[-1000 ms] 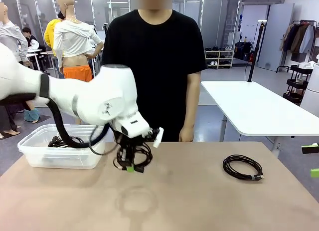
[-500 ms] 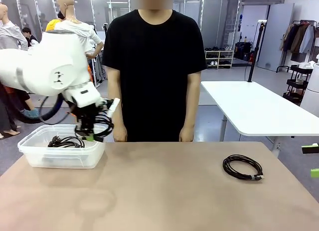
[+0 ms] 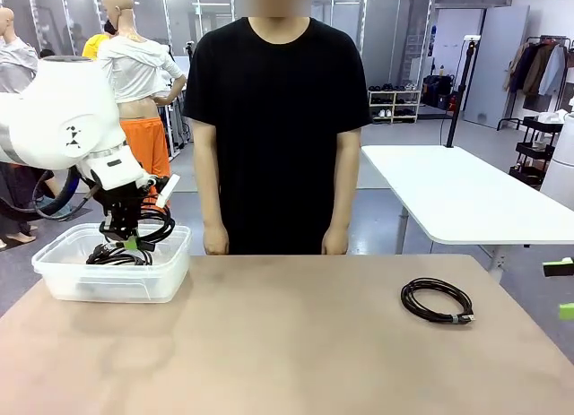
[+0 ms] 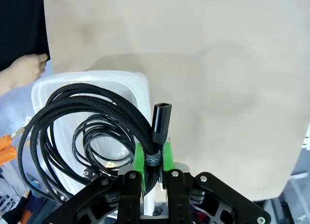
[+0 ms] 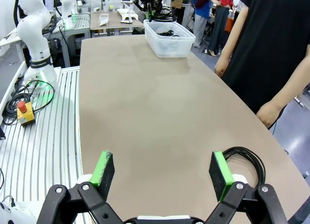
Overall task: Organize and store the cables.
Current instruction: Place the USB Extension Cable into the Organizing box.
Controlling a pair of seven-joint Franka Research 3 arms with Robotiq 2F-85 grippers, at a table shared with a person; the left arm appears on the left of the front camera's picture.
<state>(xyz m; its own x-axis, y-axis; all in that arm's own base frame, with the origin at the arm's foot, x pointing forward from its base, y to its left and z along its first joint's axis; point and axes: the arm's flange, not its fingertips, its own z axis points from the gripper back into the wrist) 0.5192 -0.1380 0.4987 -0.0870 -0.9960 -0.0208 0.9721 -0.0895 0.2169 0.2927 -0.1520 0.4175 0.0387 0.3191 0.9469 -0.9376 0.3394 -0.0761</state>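
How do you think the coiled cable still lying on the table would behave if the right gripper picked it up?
The coiled cable would probably sag where it is not pinched, as the held cable droops from the left gripper. It looks thin and light. Lying flat, it seems unlikely to roll.

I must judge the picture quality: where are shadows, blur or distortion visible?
Front view: sharp, even light, faint shadow on the table. Left wrist view: held cable crisp, soft shadow beside the bin. Right wrist view: wide-angle bending of the table edge; green pads sharp.
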